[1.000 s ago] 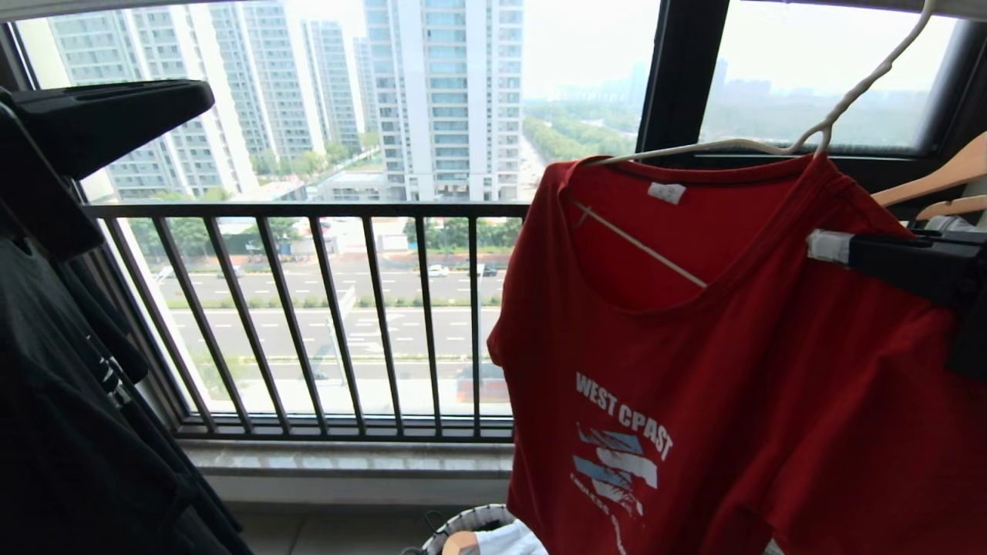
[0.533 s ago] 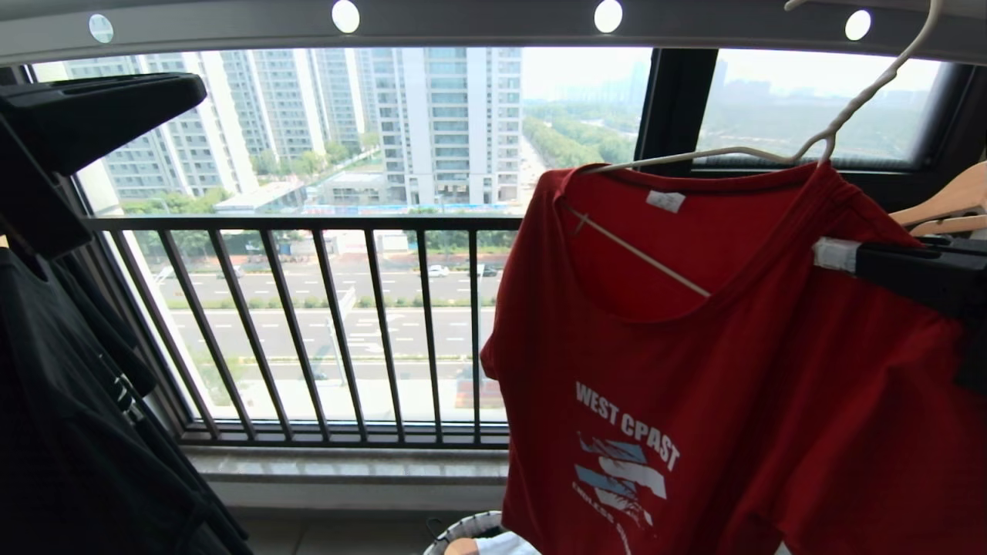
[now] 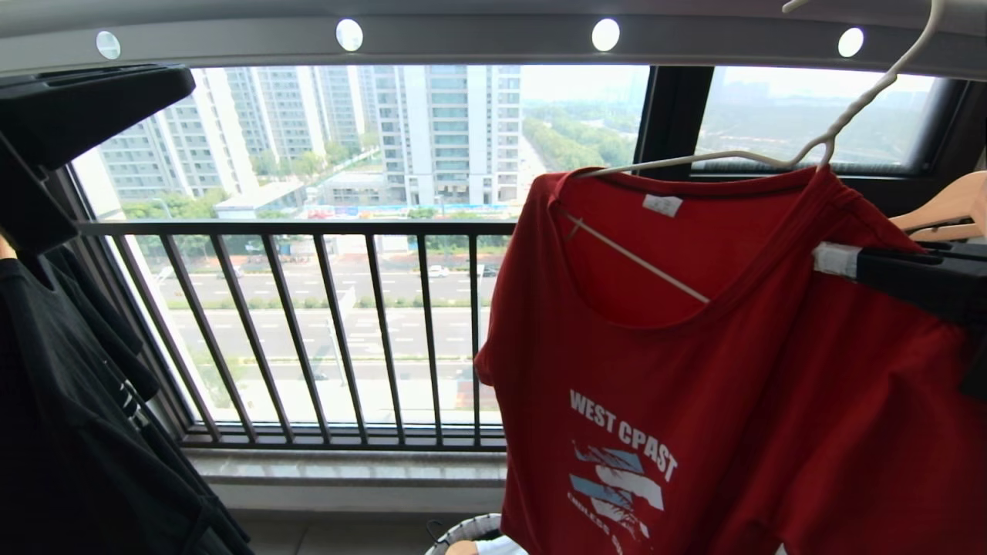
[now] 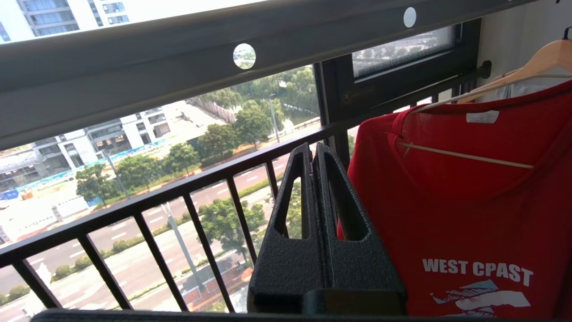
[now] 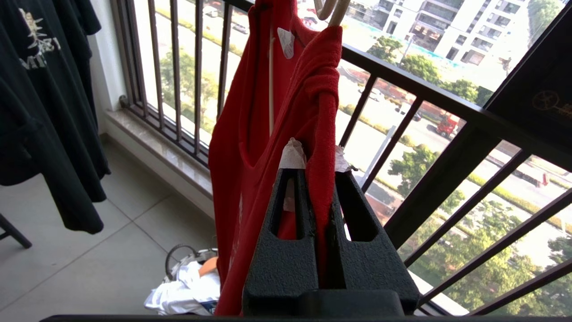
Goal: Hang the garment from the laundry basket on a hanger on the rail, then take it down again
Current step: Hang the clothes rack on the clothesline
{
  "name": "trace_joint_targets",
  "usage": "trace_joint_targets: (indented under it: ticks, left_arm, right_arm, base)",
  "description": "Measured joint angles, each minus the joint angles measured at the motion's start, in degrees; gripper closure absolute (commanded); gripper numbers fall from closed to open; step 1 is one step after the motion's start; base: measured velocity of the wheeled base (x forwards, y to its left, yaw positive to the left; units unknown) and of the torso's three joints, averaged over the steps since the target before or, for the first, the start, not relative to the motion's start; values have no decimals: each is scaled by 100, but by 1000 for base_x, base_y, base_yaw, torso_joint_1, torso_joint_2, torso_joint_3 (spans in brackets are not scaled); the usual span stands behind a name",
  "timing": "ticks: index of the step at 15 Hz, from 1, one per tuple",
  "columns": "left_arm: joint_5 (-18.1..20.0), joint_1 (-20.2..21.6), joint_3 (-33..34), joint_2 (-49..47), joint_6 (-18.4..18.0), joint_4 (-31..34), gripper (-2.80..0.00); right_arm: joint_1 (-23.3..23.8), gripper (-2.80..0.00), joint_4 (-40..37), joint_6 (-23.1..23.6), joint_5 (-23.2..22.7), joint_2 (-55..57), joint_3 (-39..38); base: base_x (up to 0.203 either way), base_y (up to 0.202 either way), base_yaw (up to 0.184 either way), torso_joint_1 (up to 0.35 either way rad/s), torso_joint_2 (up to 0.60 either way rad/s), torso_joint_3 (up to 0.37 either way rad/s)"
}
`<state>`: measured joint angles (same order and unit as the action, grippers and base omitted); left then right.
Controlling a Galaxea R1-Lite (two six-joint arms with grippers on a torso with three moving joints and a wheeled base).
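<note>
Red garment (image 5: 250, 147) on hanger (image 3: 771, 158), shoulder pinched in right gripper (image 5: 315, 152)

A black T-shirt (image 3: 69, 416) with pale print hangs on the left pincer's side, below it. A black vertical-barred window railing (image 3: 308, 324) stands beyond both pincers, in front of the window glass. Tan wooden hangers (image 3: 944, 212) sit just above the right pincer. A pale tiled floor (image 5: 89, 250) lies below. Tower blocks (image 3: 447, 131) and a road (image 3: 347, 308) appear outside.

Red garment (image 3: 771, 401) with white-and-blue print, cream-white hanger (image 3: 740, 158), grey rail (image 3: 478, 38), black railing (image 3: 308, 231).
</note>
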<state>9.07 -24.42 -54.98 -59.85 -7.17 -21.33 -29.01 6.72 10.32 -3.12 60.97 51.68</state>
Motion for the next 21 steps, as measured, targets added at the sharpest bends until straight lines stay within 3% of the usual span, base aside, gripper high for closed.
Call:
trace_joint_targets:
  ticks: [7,10,14,21]
  left_arm:
    - [2,-9,29,78,17,-8,0]
    - [5,-11,49,106,9,-11,0]
    - [11,-72,73,145,1,-8,0]
    - [10,-154,110,233,-32,-13,0]
  right_arm:
    - [-490,0,97,-97,-29,243,28]
    - [-593,0,797,-234,60,607,33]
    - [-862,0,1619,-256,511,1152,0]
    - [-987,0,2350,-249,717,1923,36]
  base:
    - [0,0,0,0,0,0]
    - [0,0,0,0,0,0]
    - [0,0,0,0,0,0]
    - [0,0,0,0,0,0]
